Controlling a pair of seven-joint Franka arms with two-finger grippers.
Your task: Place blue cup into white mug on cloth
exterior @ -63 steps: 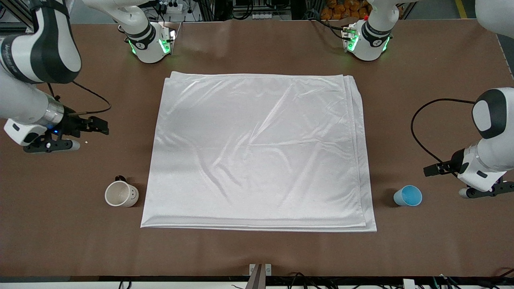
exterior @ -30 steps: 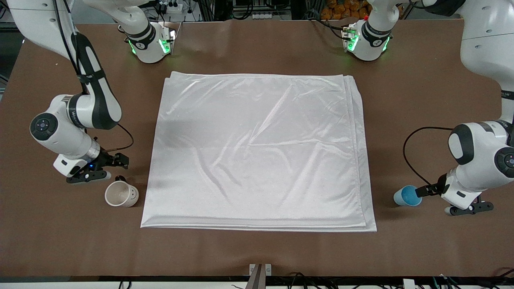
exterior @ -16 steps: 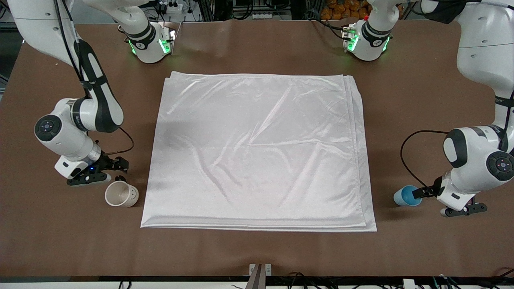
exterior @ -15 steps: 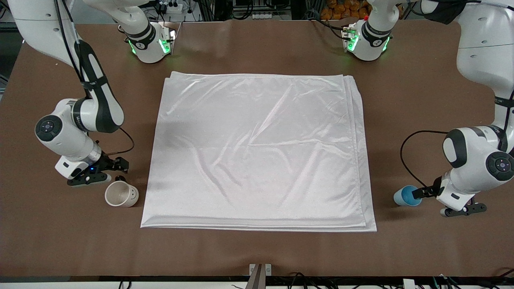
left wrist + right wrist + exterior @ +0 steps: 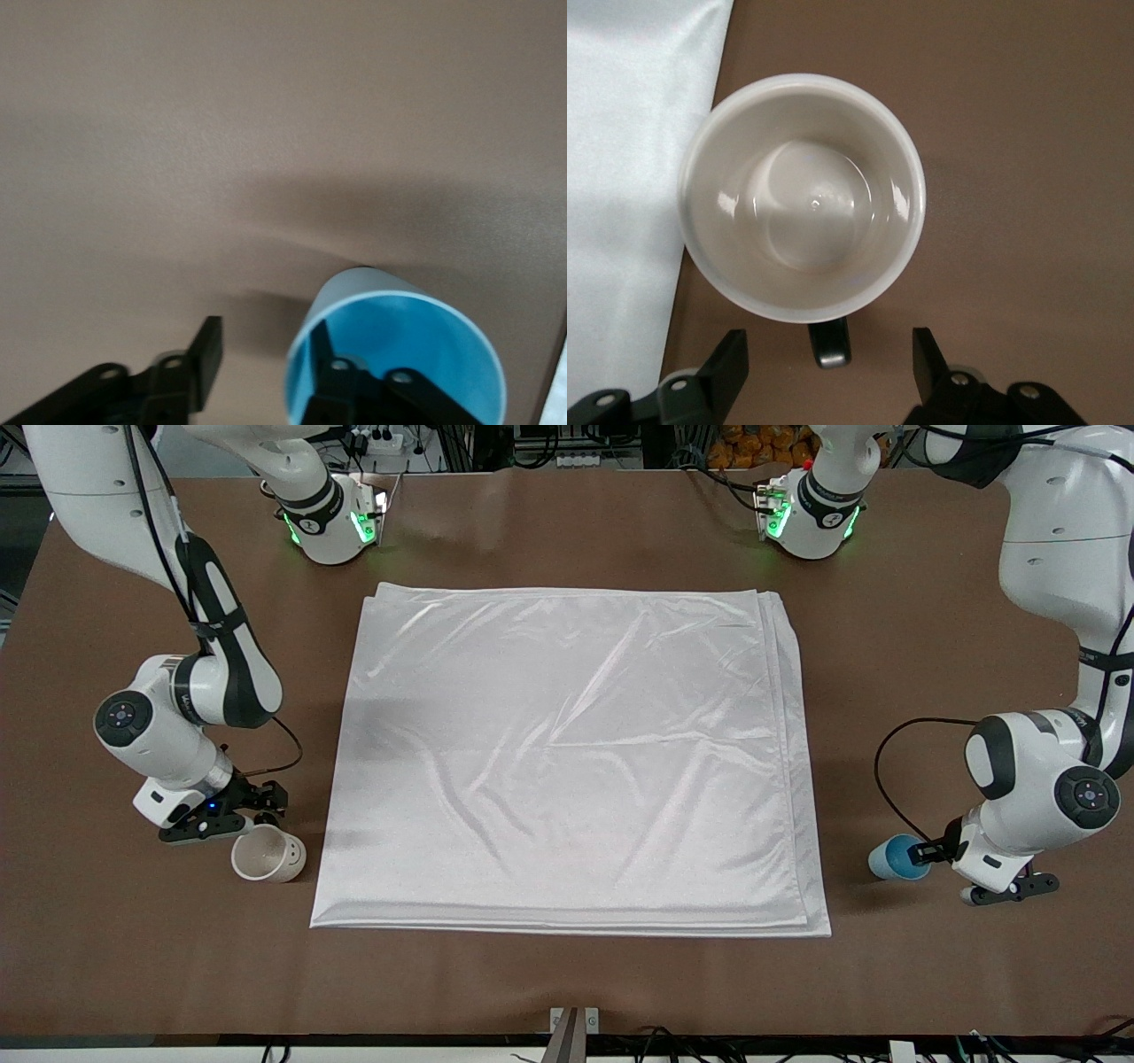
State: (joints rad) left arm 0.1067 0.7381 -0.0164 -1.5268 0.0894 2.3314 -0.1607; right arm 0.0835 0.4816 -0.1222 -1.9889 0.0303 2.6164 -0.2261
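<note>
The blue cup (image 5: pixel 893 858) stands upright on the brown table beside the cloth (image 5: pixel 567 762), toward the left arm's end. My left gripper (image 5: pixel 923 853) is open at its rim. In the left wrist view the blue cup (image 5: pixel 416 341) has one finger inside it and the other finger (image 5: pixel 205 359) outside, so the left gripper (image 5: pixel 264 361) straddles the cup wall. The white mug (image 5: pixel 267 856) stands beside the cloth toward the right arm's end. My right gripper (image 5: pixel 264 801) is open just above its dark handle. In the right wrist view the handle (image 5: pixel 830 343) lies between the open fingers of the right gripper (image 5: pixel 830 367), below the mug (image 5: pixel 802 195).
The cloth lies flat and wrinkled in the middle of the table; its edge shows in the right wrist view (image 5: pixel 620 177). Both arm bases (image 5: pixel 332 522) stand along the table's edge farthest from the front camera. A cable (image 5: pixel 890 779) loops beside the left gripper.
Both arms have come down toward the table. The right gripper moved to the mug's handle. The left gripper moved to the blue cup, one finger going inside its rim.
</note>
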